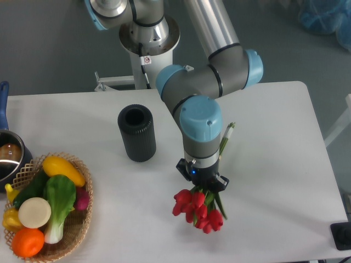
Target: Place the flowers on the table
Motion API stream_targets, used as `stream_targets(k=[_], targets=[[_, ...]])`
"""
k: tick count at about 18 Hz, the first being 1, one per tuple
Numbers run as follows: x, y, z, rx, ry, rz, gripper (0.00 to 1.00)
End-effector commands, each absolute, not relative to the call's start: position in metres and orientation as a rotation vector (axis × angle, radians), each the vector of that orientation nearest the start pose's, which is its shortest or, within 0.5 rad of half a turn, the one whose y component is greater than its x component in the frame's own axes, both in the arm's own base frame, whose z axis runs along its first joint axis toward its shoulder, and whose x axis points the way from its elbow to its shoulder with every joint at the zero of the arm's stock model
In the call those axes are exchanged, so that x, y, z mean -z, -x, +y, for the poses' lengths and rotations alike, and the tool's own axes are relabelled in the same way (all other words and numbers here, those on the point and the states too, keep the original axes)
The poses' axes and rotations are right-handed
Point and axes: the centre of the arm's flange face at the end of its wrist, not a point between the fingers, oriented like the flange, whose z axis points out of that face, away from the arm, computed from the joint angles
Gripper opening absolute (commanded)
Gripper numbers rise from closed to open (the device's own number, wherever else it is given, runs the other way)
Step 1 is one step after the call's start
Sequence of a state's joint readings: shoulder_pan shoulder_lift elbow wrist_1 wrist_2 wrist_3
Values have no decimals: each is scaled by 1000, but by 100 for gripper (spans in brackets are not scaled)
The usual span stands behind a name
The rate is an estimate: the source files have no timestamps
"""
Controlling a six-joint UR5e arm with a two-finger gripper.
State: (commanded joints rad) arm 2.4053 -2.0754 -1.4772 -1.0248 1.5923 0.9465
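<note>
The flowers (196, 210), a bunch of red tulip buds with green leaves, hang below my gripper (203, 187) over the front middle of the white table (274, 164). Their pale green stems (226, 137) stick up past the wrist on its right side. The gripper is shut on the bunch around the stems, just above the buds. The buds sit close to the tabletop; I cannot tell if they touch it. The fingers are only partly hidden by the stems.
A black ribbed cylinder vase (137, 133) stands upright left of the arm. A wicker basket (71, 241) of vegetables sits at the front left corner. A dark pot (10, 156) is at the left edge. The robot base (148, 38) is at the back.
</note>
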Motion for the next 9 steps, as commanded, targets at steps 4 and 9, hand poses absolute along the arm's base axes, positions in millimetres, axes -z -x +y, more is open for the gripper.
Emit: stream_targets(k=[4,9], targets=[[-289,415,553,-192,3059,169,97],[-310,407,545,-259,3032,165,100]])
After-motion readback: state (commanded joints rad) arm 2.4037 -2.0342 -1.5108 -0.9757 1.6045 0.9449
